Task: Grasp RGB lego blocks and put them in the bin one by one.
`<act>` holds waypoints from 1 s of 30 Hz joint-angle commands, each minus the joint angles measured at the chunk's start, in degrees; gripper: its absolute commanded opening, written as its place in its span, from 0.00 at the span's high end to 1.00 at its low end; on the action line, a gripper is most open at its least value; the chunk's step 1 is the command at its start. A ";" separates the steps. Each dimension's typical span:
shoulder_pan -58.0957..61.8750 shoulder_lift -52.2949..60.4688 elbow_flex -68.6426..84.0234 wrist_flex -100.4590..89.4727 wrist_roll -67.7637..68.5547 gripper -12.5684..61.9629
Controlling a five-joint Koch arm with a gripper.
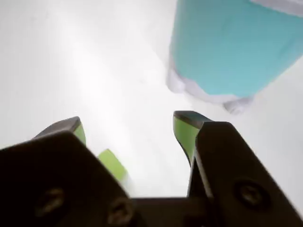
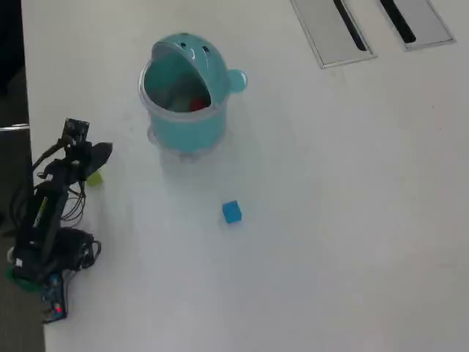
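The teal bin (image 2: 183, 110) stands upright on the white table and fills the top right of the wrist view (image 1: 232, 47). The red block (image 2: 196, 105) lies inside it. The blue block (image 2: 231, 212) lies on the table in front of the bin. The yellow-green block (image 2: 95, 177) lies at the table's left edge. In the wrist view it (image 1: 112, 163) sits low between the jaws, close to the left finger (image 1: 78, 130), apart from the right one. My gripper (image 1: 129, 122) is open with green pads, and in the overhead view it (image 2: 99, 163) is just over this block.
The arm's base and cables (image 2: 44, 257) sit at the table's left edge (image 2: 26, 147). Two grey slotted plates (image 2: 333, 29) are set into the table at the far right. White tabletop (image 2: 330, 220) stretches right of the blue block.
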 commanded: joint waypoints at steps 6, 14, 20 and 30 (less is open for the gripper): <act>-0.44 4.22 -8.53 9.23 0.00 0.37; -14.68 2.11 -6.77 17.31 -7.56 0.38; -12.74 -3.43 -4.66 8.17 -8.79 0.38; -13.10 -15.64 -0.44 0.79 -13.01 0.38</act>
